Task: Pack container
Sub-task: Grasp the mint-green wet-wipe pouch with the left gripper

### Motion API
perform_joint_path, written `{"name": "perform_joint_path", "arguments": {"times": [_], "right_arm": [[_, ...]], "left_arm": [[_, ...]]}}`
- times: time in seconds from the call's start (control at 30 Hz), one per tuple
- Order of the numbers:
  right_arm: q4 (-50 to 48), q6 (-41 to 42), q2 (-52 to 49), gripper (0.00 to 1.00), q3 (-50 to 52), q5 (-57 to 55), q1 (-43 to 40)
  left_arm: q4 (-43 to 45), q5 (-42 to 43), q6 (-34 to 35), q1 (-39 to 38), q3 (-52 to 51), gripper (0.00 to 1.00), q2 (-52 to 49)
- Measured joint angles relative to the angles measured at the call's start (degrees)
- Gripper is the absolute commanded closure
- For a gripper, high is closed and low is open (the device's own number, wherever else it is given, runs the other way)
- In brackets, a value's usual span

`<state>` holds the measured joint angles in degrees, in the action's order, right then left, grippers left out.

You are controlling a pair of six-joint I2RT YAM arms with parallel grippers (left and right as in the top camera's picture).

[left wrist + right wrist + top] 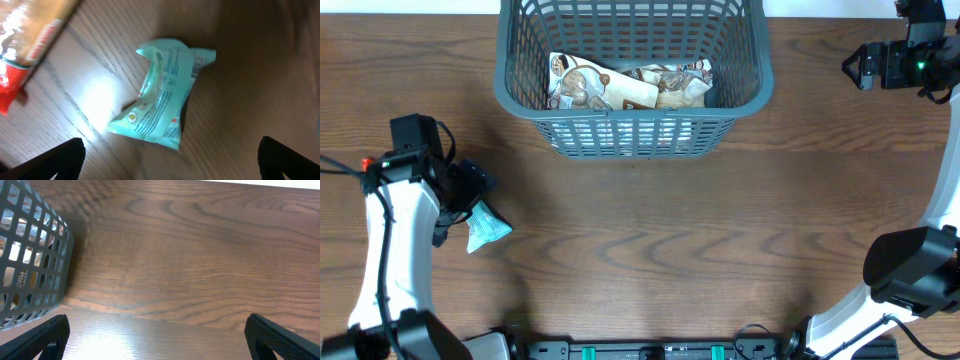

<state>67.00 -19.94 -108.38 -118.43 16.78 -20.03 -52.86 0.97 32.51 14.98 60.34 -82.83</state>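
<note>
Hovering above a mint-green packet (pixel 160 100) on the table (pixel 670 230) with the left gripper (pixel 172 155) spread wide. Holds the right gripper (pixel 157 335) spread too, right of the container (pixel 630 135).

Overhead looks straight down; left wrist close above packet (pixel 160 100); right wrist higher beside container (pixel 30 314).

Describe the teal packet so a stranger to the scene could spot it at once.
From the grey basket at the far edge of the table, look toward the left gripper, open above the wood. Below it lies a small crumpled packet. It alone is pale teal: the packs in the basket are brown and white, the wrapper beside it red and tan.
</note>
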Motion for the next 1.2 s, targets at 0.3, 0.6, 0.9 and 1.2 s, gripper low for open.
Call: {"name": "perform_joint_path", "arguments": {"times": [0.3,0.6,0.9,1.2], "right_arm": [[0.0,0.0,0.0,0.01,0.0,0.0,0.0],[0.0,0.0,0.0,0.01,0.0,0.0,0.0],[0.0,0.0,0.0,0.01,0.0,0.0,0.0],[0.1,0.0,0.0,0.01,0.0,0.0,0.0]], "left_arm": [[0.8,2.6,-5.4,0.0,0.0,0.02,-2.9],[6.8,3.2,-6.5,0.1,-6.0,0.02,-2.9],[11.0,3.2,-6.9,0.2,-10.4,0.01,-3.0],[15.4,3.3,-6.9,0.8,-14.0,0.02,-3.2]]}}
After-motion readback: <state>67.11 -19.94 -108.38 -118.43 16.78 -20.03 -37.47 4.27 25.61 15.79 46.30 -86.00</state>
